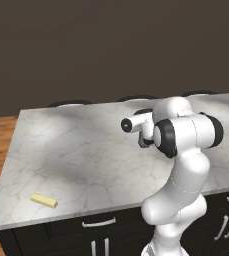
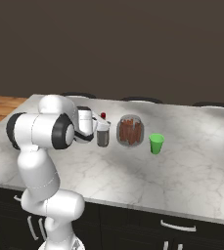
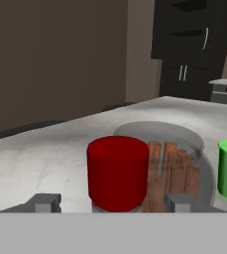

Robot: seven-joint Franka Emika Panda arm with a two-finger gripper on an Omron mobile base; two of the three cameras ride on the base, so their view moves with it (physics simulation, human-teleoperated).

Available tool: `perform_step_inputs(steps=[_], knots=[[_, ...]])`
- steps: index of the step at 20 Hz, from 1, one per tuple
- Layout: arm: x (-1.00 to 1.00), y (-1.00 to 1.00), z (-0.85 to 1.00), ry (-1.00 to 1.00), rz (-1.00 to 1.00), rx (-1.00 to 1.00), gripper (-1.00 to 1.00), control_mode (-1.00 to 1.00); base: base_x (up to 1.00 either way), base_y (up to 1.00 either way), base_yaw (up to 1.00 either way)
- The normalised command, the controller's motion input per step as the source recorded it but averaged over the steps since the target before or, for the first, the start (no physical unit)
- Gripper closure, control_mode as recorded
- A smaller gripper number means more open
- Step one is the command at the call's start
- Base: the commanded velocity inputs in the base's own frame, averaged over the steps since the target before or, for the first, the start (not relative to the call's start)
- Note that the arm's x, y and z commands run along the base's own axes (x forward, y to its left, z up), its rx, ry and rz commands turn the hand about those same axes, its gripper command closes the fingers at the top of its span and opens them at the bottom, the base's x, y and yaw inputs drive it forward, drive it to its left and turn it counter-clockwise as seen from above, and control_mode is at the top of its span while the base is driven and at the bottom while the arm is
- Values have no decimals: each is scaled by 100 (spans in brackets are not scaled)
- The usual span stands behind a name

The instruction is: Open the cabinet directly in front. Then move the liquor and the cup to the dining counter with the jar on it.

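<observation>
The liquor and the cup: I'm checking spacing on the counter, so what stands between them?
The jar stands between the liquor and the cup on the dining counter, seen in the right base view.

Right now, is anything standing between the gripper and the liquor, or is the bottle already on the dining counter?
Nothing visible stands between them: the gripper has its fingertips either side of the liquor, red cap between them. The bottle stands on the dining counter, left of the jar and the cup.
</observation>
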Motion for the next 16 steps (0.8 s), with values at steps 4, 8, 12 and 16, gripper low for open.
perform_step_inputs(steps=[4,8,12,16], knots=[[0,0,0,0,0,0,-100,-100,0,0,0],[-2,8,5,0,0,0,-100,-100,0,0,0],[0,46,32,0,0,0,-100,-100,0,0,0],[0,49,56,0,-1,0,-100,-100,0,0,0]])
